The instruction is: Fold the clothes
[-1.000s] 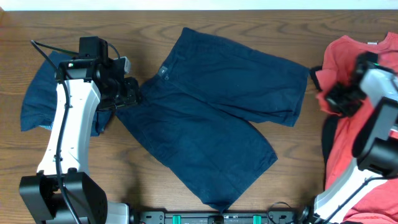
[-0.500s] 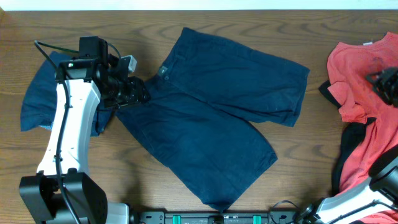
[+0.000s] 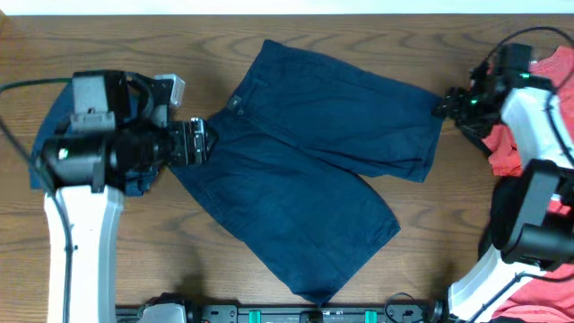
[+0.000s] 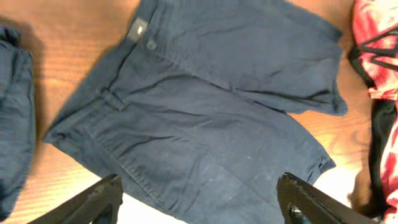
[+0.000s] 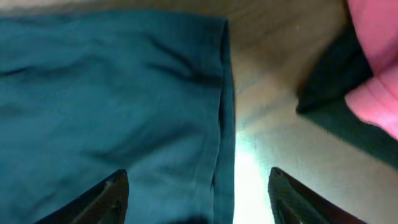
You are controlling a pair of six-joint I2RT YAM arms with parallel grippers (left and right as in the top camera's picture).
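Note:
One pair of navy shorts (image 3: 305, 161) lies spread flat mid-table, waistband to the left, legs to the right. In the overhead view my left gripper (image 3: 195, 142) is at the waistband's left end. In the left wrist view it (image 4: 199, 200) stands open above the shorts (image 4: 205, 112), holding nothing. My right gripper (image 3: 446, 103) is at the far leg's hem. It (image 5: 199, 199) is open over the hem edge (image 5: 221, 112), with nothing gripped. A second navy pair (image 3: 49, 135) lies bunched at the left, partly under the left arm. The coral-red T-shirt (image 3: 504, 154) lies at the right.
A black garment (image 5: 333, 106) lies beside the coral-red T-shirt (image 5: 379, 56) near the right edge. Bare wooden table (image 3: 134, 242) shows in front of and behind the shorts. The arm bases stand at the near edge.
The right gripper has left the T-shirt, opened, and swung left to the shorts' leg hem. The left gripper has opened wider at the waistband, and its arm has shifted.

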